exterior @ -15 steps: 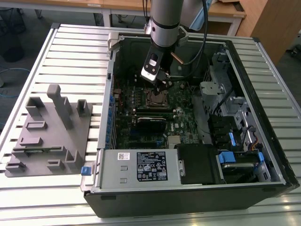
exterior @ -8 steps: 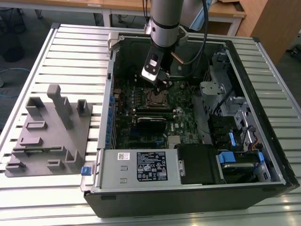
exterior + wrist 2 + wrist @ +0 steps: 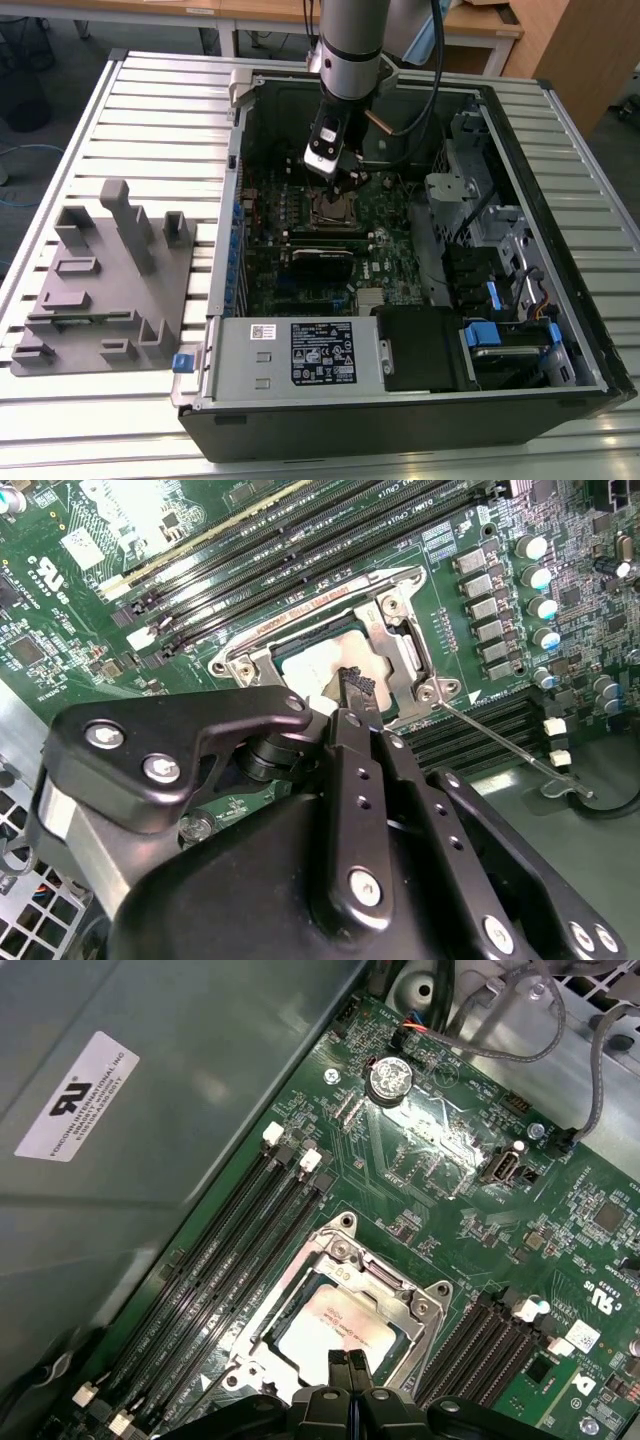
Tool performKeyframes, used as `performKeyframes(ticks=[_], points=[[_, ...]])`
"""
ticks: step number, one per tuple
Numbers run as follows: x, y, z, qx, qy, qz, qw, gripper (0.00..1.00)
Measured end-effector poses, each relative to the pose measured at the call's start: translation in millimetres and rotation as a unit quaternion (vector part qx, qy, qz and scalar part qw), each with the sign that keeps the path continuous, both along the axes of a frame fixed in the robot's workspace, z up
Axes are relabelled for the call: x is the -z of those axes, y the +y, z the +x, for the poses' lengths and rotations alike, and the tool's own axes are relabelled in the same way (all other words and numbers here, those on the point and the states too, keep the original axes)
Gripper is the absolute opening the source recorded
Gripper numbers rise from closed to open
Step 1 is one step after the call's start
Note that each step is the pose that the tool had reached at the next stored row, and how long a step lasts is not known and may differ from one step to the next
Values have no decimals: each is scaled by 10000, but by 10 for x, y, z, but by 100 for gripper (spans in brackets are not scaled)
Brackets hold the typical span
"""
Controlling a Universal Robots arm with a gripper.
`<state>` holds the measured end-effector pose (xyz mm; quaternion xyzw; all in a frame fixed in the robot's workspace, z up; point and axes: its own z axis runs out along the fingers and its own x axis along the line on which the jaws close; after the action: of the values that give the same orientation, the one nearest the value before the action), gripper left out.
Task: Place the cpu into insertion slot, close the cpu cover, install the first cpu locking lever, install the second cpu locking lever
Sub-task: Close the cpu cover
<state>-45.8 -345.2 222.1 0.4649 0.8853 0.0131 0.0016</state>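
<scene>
First wrist view: hand point(image 3: 348, 1362) closed tight, tip over the cpu point(image 3: 322, 1322).

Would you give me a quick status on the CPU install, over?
Gripper shut, tips over the cpu. Chip seated, cpu cover down over it. One wire lever sticking out beside it.

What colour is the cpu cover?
Silver, bare metal. The cpu cover shows best in the first wrist view.
</scene>
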Motion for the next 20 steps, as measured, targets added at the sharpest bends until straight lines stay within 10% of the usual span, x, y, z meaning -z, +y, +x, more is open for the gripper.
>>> performKeyframes(ticks=[20], points=[[0, 0, 0, -266, 0, 0, 9996, 10]])
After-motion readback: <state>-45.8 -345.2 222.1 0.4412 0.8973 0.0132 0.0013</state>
